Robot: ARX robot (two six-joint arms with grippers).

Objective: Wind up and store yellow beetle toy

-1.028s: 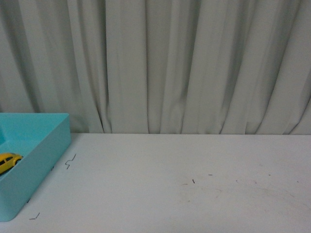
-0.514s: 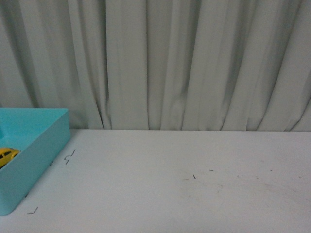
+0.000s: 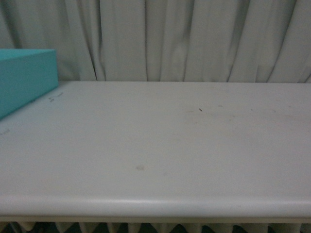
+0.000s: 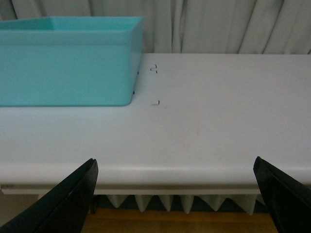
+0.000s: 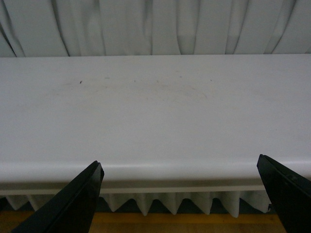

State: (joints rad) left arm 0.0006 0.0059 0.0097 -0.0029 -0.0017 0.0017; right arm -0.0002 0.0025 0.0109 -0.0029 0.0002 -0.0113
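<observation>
Curtain (image 3: 194,39), pale and pleated, fills the back of every view; below it the white table (image 3: 160,145) runs wide, its rounded front edge showing in all three pictures. Turquoise bin (image 4: 68,63) sits at the table's left side, seen low and side-on, so only its outer walls show and its inside is hidden. Yellow beetle toy: not visible in any current view; whether it lies inside the bin cannot be told from here, and its long axis cannot be judged. Left gripper (image 4: 175,194) hangs below and in front of the table edge, fingers spread wide, nothing between them; the bin stands ahead of it and off to one side. Right gripper (image 5: 182,194) likewise sits low off the table edge, fingers spread wide and empty, facing bare tabletop only. Judgement: the left arm is the nearer to the bin, so any move concerning the toy would fall to it; the bin's near wall stands in the way and would need clearing from above. Small dark marks (image 4: 155,103) dot the table beside the bin; nothing else lies on the surface.
</observation>
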